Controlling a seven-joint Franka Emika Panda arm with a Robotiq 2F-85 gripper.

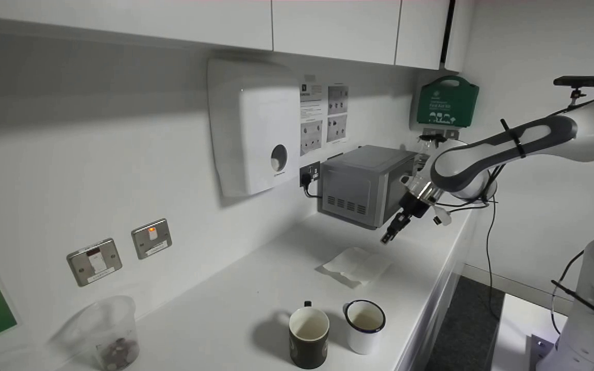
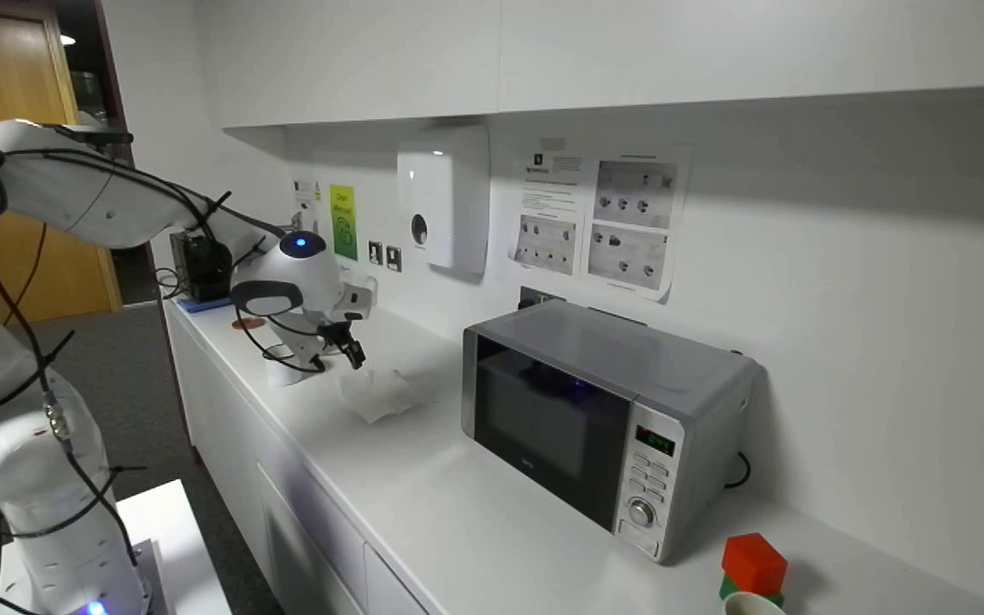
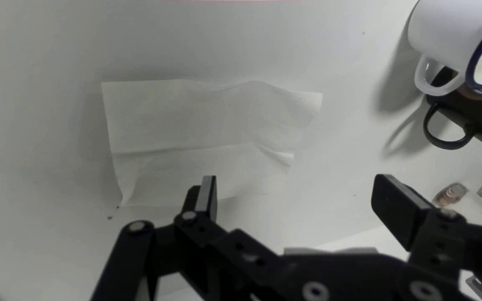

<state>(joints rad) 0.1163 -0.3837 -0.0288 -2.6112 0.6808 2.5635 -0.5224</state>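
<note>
My gripper (image 3: 295, 179) is open, with nothing between its fingers. In both exterior views the gripper (image 1: 387, 238) (image 2: 356, 352) hangs above the counter, tilted down, nearest to a creased white paper sheet (image 1: 357, 265). The sheet (image 3: 207, 121) lies flat below and ahead of the fingers in the wrist view, and it also shows in an exterior view (image 2: 377, 395). The gripper looks apart from it. A white mug with a blue rim (image 1: 363, 341) (image 3: 446, 33) and a dark mug (image 1: 308, 353) (image 3: 467, 106) stand upright beside each other on the counter.
A grey microwave (image 1: 351, 185) (image 2: 552, 418) stands against the wall. A clear tub (image 1: 114, 330) with small items stands by the wall. A red block (image 2: 753, 562) sits past the microwave. A dispenser (image 1: 261, 129) and cupboards (image 1: 328, 31) hang above the counter.
</note>
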